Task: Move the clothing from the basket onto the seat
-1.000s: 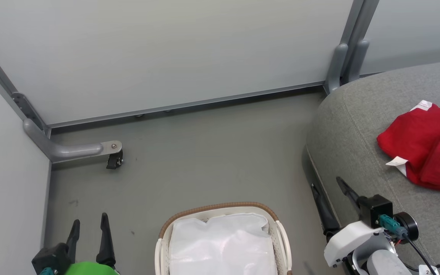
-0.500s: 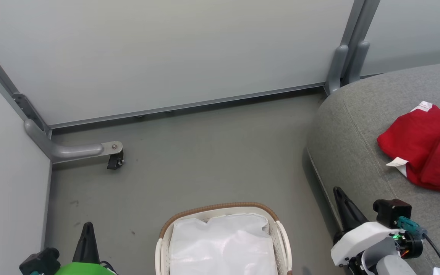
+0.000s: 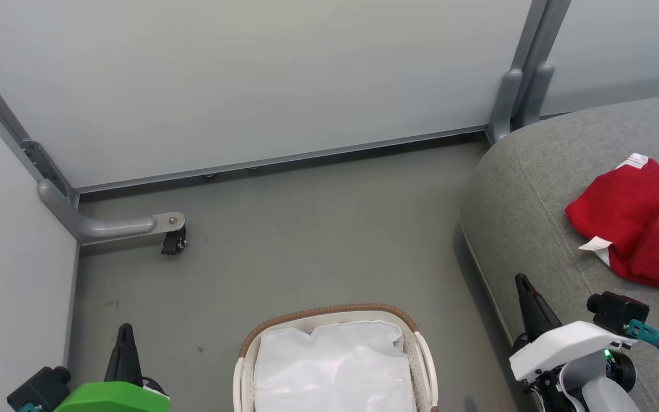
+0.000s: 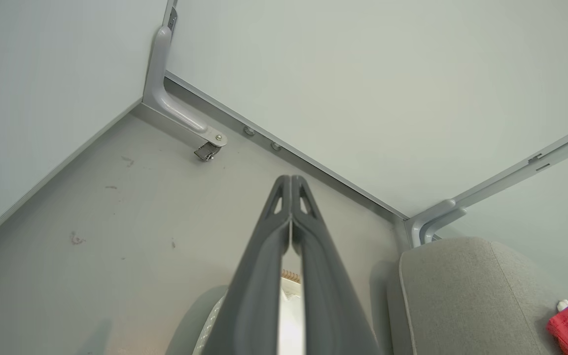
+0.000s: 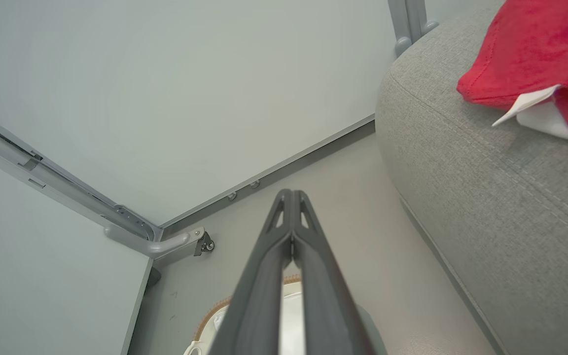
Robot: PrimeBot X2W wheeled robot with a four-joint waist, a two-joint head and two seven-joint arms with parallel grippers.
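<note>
Lying on seat (image 3: 535,194), clothing (image 3: 632,217) cropped; basket (image 3: 329,311) half-cropped.

Even, bright light is seen throughout; a soft shadow is cast on the floor (image 3: 306,240) beside the seat (image 3: 535,217). Mild glare is seen on the basket liner (image 3: 329,372). Lines are bowed in wrist views.

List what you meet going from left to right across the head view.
left pincer → castor → basket → right pincer → clothing
</note>
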